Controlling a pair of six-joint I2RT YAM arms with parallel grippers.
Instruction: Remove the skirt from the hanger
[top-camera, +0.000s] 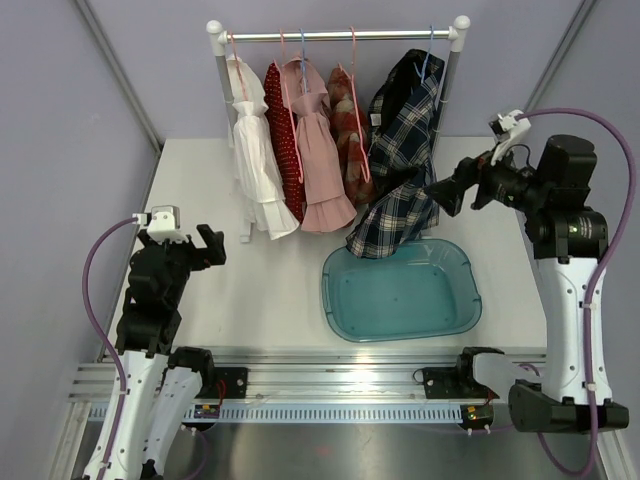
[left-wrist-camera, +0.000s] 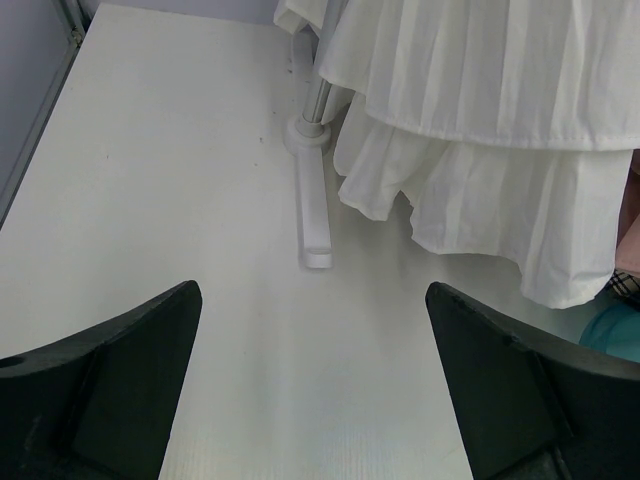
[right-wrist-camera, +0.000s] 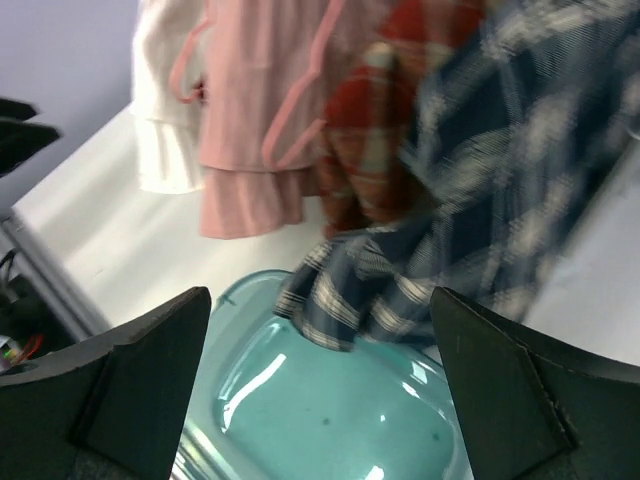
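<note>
The basin (top-camera: 420, 300) sits on the right half of the counter (top-camera: 270, 290), close to the near edge, and its teal bottom shows bare. Only the skirt (top-camera: 405, 160) reaches it: the plaid hem droops over the basin's far-left rim (whether cloth touches plastic I cannot tell).

The skirt hangs from a blue hanger (top-camera: 427, 62) at the right end of the rack (top-camera: 340, 35), which runs along the far edge of the counter. Its top sits bunched and crooked on the hanger.

The right gripper (top-camera: 443, 197) is raised just to the right of the skirt at mid-height, fingers spread wide and holding nothing. In the right wrist view the plaid cloth (right-wrist-camera: 500, 170) fills the upper right, and the hem and the basin rim lie between the open fingers.

The left gripper (top-camera: 212, 248) hovers over the left side of the counter, well apart from the skirt, also spread wide and holding nothing. Its wrist view shows the rack's foot (left-wrist-camera: 312, 215) and the hem of a white dress (left-wrist-camera: 480, 130) ahead.

Left of the skirt hang a red plaid piece (top-camera: 350, 130), a pink dress (top-camera: 318, 150), a red dotted piece (top-camera: 283, 140) and the white dress, packed close together. Bare counter stretches from the left edge to the basin, and a strip lies between the basin and the right edge.
</note>
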